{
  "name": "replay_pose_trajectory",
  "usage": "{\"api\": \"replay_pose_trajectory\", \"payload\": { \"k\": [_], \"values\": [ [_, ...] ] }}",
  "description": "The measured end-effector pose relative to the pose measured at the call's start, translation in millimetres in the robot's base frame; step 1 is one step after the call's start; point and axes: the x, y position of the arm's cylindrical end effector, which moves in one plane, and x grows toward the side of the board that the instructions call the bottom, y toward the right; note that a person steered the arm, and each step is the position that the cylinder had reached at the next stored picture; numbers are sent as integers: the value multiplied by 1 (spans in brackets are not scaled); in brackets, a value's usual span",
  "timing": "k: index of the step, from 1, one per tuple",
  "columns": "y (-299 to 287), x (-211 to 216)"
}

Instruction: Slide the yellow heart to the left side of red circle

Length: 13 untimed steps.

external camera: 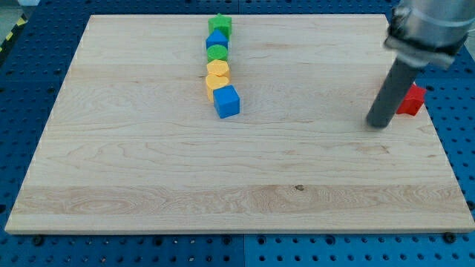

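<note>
You get bright, even overhead light, soft short shadows, no glare; only the rod [380, 122] looks motion-blurred.

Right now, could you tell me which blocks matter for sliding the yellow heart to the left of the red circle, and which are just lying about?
For the job:
- yellow heart, in the column of blocks
- red block, half hidden behind the rod, shape unclear
- my tip, beside the red block

Lying about:
- green star
- upper blue block
- green block
- second yellow block
- blue cube
</note>
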Motion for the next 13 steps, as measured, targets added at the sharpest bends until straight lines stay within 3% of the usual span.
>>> {"api": "replay_pose_trajectory", "payload": {
  "k": [1, 2, 3, 4, 5, 10, 11, 12, 13],
  "values": [
    [-107, 31],
    [-225, 28],
    [-320, -10],
    [-350, -75],
    [-318, -97],
    [-124, -97],
    [-99, -96],
    [-121, -64],
    [-105, -46]
  ]
}}
